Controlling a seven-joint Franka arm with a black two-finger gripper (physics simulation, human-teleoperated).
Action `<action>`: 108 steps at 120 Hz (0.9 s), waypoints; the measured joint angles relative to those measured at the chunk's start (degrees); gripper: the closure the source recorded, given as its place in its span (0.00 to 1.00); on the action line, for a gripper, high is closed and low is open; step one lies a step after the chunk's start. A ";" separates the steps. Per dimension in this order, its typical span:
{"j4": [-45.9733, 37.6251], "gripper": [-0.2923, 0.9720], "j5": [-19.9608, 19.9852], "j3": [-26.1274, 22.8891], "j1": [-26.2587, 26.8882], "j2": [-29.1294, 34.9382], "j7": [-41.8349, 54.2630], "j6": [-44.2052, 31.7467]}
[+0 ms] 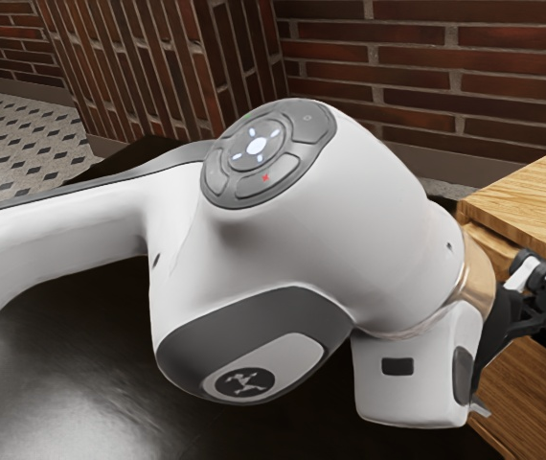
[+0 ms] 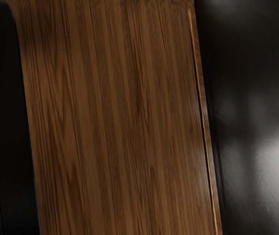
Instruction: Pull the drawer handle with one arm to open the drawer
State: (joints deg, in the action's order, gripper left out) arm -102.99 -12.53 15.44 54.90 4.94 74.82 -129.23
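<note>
Judging from the exterior view, the task is at its grasping stage and the pull itself is not yet shown as done. The gripper [image 1: 538,299] sits right against the front of the wooden cabinet [image 1: 532,196], just under the cabinet's top board. The bulky white arm [image 1: 283,249] behind it covers much of the approach.

I cannot tell whether the gripper is wide, narrow or holding something, because it is small and partly hidden by the wrist. The handle is also too hidden at the gripper to make out, so a firm hold on it cannot be confirmed.

The drawer front [image 1: 534,398], as I take it to be, is the wooden face just under the top board, behind the gripper. A shaded recess lies between it and the top board, beside the gripper. I cannot say from this whether the drawer is already a little out or fully closed.

In the wrist view a wooden panel [image 2: 115,122] lies close under the hand, with dark tabletop [image 2: 257,98] beside it.

What remains, in my judgement, is to secure the handle and draw it back along the arm's own direction. No inside of the drawer is visible, so its contents are unknown.
</note>
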 joint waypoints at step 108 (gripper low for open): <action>-11.27 0.25 -0.05 -0.10 2.19 11.48 0.00 -0.10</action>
State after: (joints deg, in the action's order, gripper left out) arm -114.26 -12.58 15.34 57.08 16.42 74.82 -129.33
